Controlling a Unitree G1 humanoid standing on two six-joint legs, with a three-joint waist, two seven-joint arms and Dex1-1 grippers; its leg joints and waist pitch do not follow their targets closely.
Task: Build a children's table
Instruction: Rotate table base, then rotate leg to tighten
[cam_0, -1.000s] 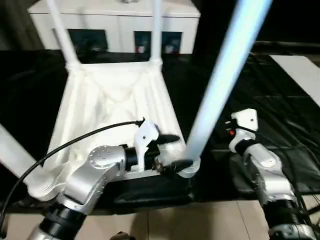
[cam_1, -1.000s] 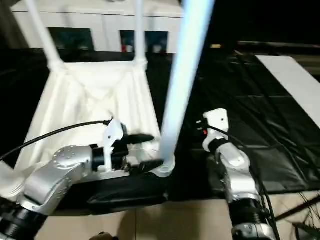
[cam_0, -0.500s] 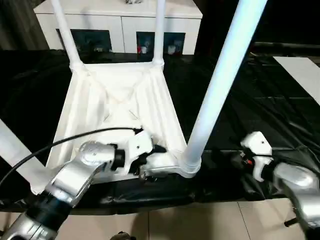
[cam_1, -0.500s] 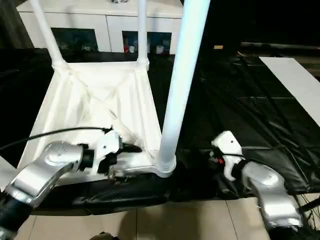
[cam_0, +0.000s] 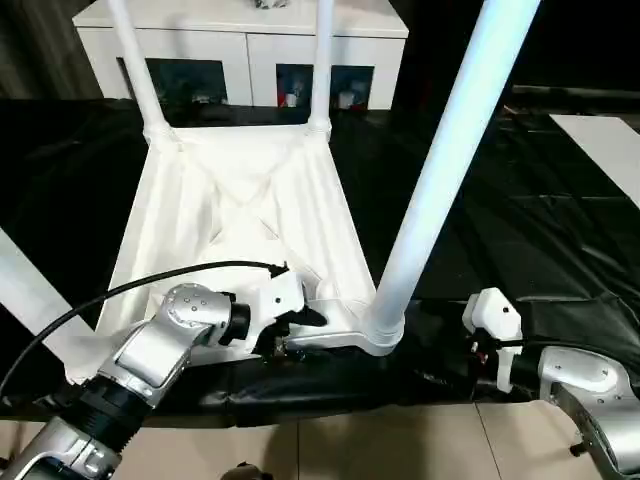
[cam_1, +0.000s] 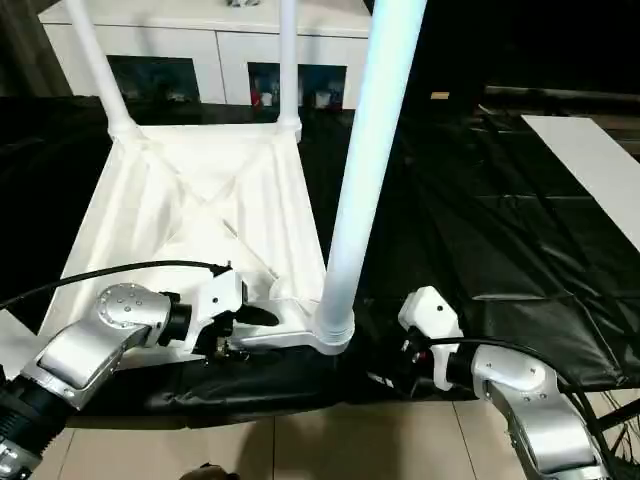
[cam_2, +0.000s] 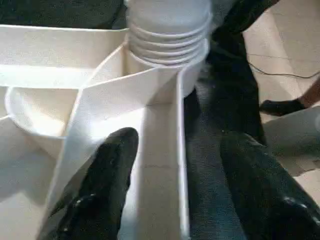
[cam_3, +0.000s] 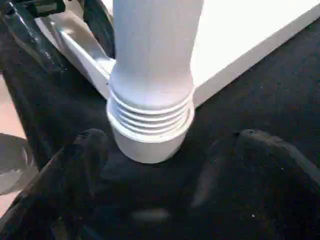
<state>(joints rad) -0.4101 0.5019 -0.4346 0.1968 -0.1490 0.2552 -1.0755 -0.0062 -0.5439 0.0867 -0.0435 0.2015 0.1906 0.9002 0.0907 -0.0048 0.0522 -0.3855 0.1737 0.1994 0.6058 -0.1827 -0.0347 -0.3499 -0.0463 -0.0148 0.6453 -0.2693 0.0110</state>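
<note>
**Friend:** How far along is the table?

**Me:** Nearly done, I think. The white plastic tabletop with the ribbed underside (cam_0: 240, 200) lies upside down on the bench with the black sheet (cam_0: 520, 220). I can see all four long white round legs pointing up. Two stand at the far corners, one (cam_0: 135, 60) and the other (cam_0: 320, 60). One is at the near left corner (cam_0: 25, 290). The big one close to me is at the near right corner (cam_0: 440, 170).

**Friend:** Is the big one in all the way?

**Me:** Its ringed bottom end sits in the round corner socket (cam_0: 380, 335). I can't tell if it is tight.

**Friend:** What are your tools doing?

**Me:** My left tool (cam_0: 298, 333) is at the near edge of the tabletop, just beside that socket. Its two black fingers (cam_2: 107, 185) are apart. One is inside the edge wall and one is outside, over the black sheet. They are not squeezing anything. My right tool (cam_3: 167, 170) is low by the foot of the big leg. Its fingers are spread wide, with the leg just ahead of them, and they hold nothing.

**Friend:** So what is left?

**Me:** I would check that each leg is snug. Then the table has to be turned over onto its legs. Behind it is a white cabinet with dark glass doors (cam_0: 240, 40), but that is not part of my job.
</note>
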